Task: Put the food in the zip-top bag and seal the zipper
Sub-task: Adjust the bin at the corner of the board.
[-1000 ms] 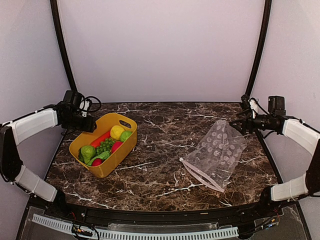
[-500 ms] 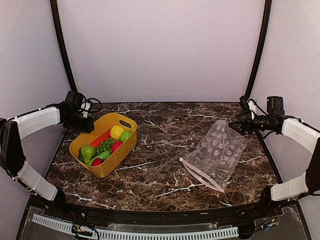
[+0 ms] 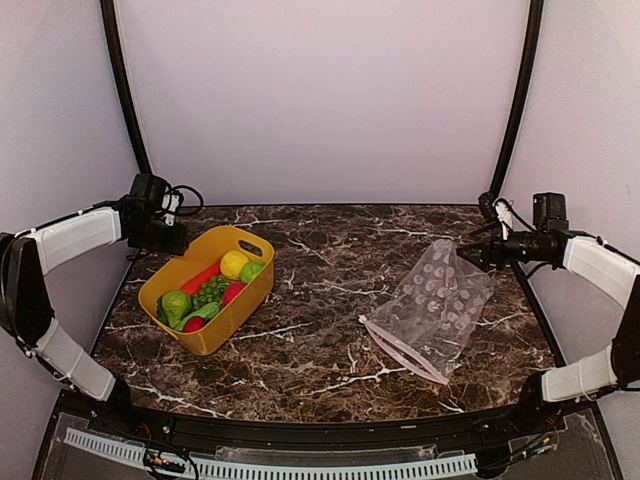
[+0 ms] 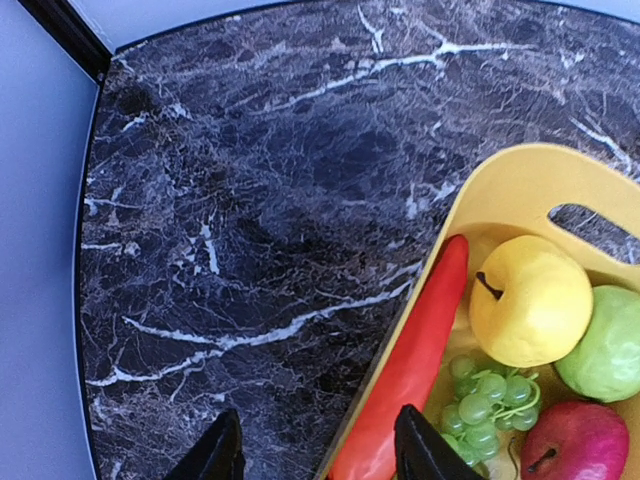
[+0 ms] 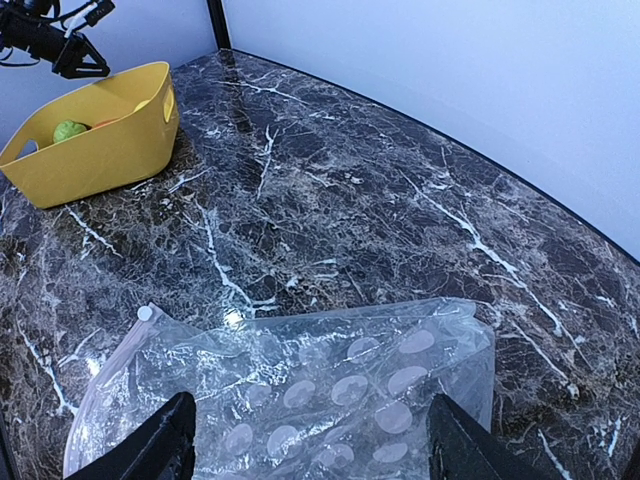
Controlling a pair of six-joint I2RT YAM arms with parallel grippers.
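No food (image 3: 212, 290) bagged yet; left gripper (image 4: 318, 452), open and empty, hovers at the tub's left rim; right gripper (image 5: 315, 445) gapes empty above the zip-top bag (image 5: 300, 375), lower frame; next, likely: grip tub's rim.

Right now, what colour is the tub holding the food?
Yellow tub, plain; top external view shows it best.

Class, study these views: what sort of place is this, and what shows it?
Probably a robot test bench, not a kitchen: a left arm and right arm mounted at a marble-patterned table, plain walls, toy food in a yellow tub.
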